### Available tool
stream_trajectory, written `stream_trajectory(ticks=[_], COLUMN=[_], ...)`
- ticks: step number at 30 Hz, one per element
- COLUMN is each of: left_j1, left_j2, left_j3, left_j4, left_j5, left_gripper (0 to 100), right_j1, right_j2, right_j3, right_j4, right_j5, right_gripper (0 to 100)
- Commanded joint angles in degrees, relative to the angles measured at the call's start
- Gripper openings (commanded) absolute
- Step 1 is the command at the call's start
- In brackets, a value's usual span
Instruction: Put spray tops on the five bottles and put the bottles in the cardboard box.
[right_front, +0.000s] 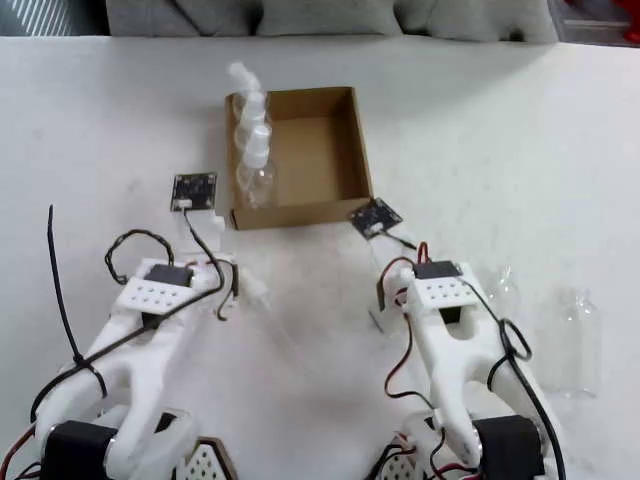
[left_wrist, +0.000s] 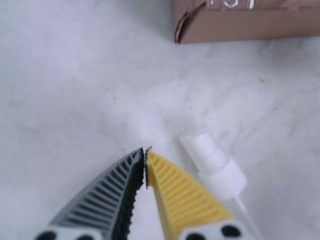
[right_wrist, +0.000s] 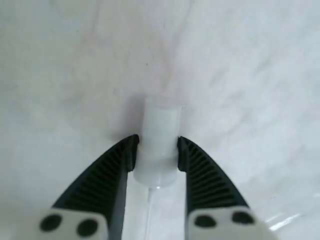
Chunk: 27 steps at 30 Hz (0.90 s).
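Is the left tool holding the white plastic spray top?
No, the shut left tool sits beside the white plastic spray top, not around it.

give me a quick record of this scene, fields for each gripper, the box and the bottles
left gripper: shut, nothing in it, above the table beside a loose spray top
right gripper: shut on the held spray top
cardboard box: open, capped bottles standing along one wall
loose bottles: two clear ones on the table, outside the box
task state: not finished; bottles remain outside the box
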<state>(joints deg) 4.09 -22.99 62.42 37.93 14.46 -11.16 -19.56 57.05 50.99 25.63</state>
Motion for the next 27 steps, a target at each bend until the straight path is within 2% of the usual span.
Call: stream_trajectory(ticks=[1, 6, 12, 17, 23, 27], left_j1=[0.4, 0.4, 0.4, 0.4, 0.92, 0.92], left_j2=[-0.13, -0.13, -0.13, -0.13, -1.01, -4.62], left_j3=[-0.7, -0.79, -0.79, -0.88, -2.11, -2.29], left_j4=[-1.41, -1.41, -1.41, -1.41, -0.97, -0.35], left_j5=[0.53, 0.53, 0.53, 0.53, 0.62, 6.68], left_gripper=[2, 2, 2, 2, 2, 2], right_j1=[-0.75, -6.73, -18.86, -17.89, -17.54, -17.1], right_j2=[-2.24, -2.68, 6.02, 15.08, 18.15, 16.66], right_j3=[-5.89, -14.51, -19.96, -24.26, -27.34, -28.4], right_j4=[2.15, 7.96, 4.09, 1.54, 4.35, 6.46], right_j5=[-7.12, -17.41, -24.88, -24.97, -24.97, -24.88], right_gripper=[1.6, 1.7, 2.0, 3.2, 18.9, 18.2])
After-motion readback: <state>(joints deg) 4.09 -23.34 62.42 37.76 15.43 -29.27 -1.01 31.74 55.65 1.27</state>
